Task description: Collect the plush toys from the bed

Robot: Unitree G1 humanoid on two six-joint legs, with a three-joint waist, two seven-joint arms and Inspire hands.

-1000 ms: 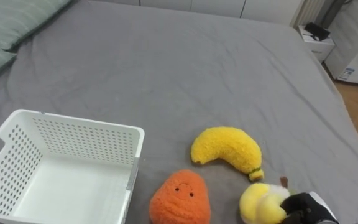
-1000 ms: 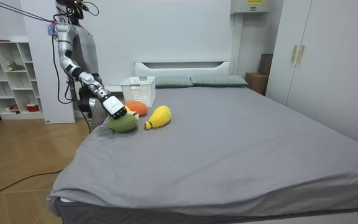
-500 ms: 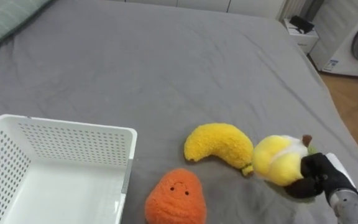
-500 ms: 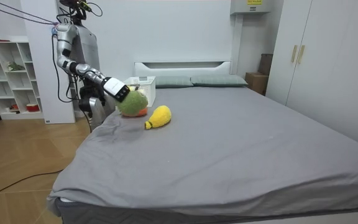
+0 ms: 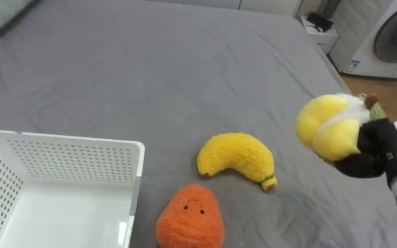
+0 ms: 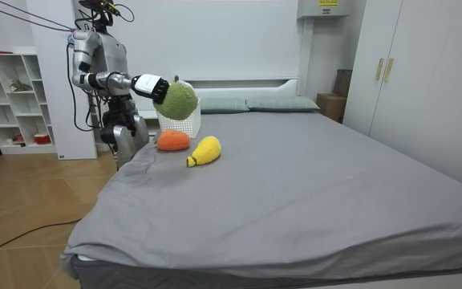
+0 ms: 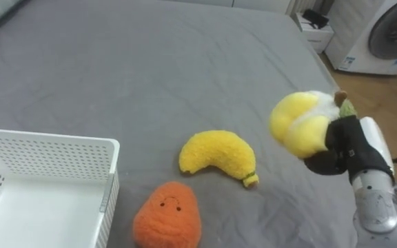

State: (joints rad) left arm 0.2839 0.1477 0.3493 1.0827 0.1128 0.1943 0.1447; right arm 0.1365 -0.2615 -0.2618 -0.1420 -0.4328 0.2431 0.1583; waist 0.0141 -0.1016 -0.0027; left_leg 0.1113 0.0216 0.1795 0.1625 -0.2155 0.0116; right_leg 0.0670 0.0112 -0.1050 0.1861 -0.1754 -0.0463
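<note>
Broadly, the wide grey-sheeted bed (image 5: 185, 62) is bearing everything. The white perforated plastic basket (image 5: 74, 146) is sitting on it, and what shows of its inside is lying bare. Just right of the basket, the orange plush toy with a stitched face (image 5: 188, 220) and the curved yellow plush banana (image 5: 236, 157) are resting close together. Well right of the basket and raised above the sheet, the round yellow-and-green plush fruit (image 5: 331, 125) is sitting in the right hand (image 5: 381, 148), whose dark fingers are curling round it. The hold is looking shallow: on a swing towards the basket, the soft toy could be slipping free or landing short on the rim.
</note>
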